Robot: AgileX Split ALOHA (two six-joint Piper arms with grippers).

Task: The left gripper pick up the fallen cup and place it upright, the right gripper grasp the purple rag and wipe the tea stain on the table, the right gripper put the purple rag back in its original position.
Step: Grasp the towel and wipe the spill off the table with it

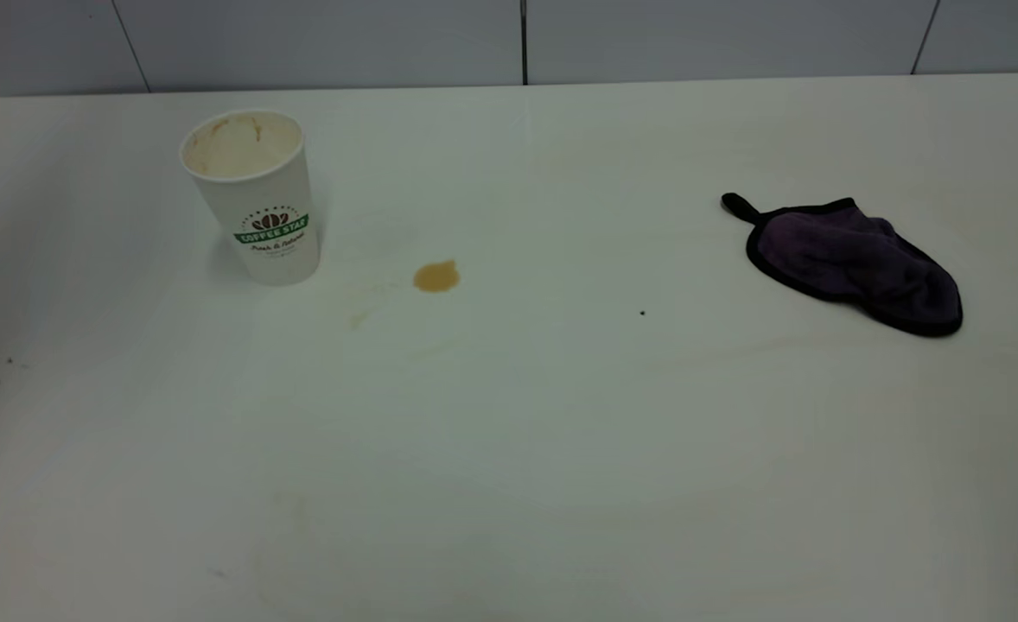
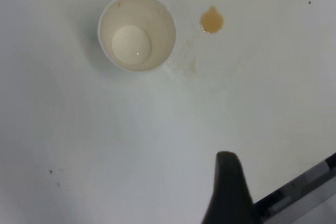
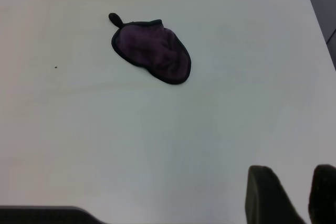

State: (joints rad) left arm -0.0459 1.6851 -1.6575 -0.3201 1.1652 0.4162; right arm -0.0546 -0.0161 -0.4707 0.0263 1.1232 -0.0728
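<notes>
Cup (image 1: 254, 194) is seen standing upright on the table (image 1: 509, 449), with the tea stain (image 1: 436, 276) just beside it and the rag (image 1: 855, 259) well apart, on the right arm's side. So the first step looks done, and the wiping is judged to be next.

Only one finger of the left gripper (image 2: 231, 195) is seen, high over the table, but its jaws are apart. Two fingers of the right gripper (image 3: 296, 195) are seen a little apart, holding nothing, away from the rag.

Things could go wrong from here. The cup could be knocked over if the rag is swept too far past the stain, because the two are so close. The rag is floppy, so only its edge or loop might be pinched and it could slip out. The stain could be smeared wider if it is pressed too softly.

"COFFEE STAR" can be read on the cup's green banner. The smaller line under it cannot be read.
</notes>
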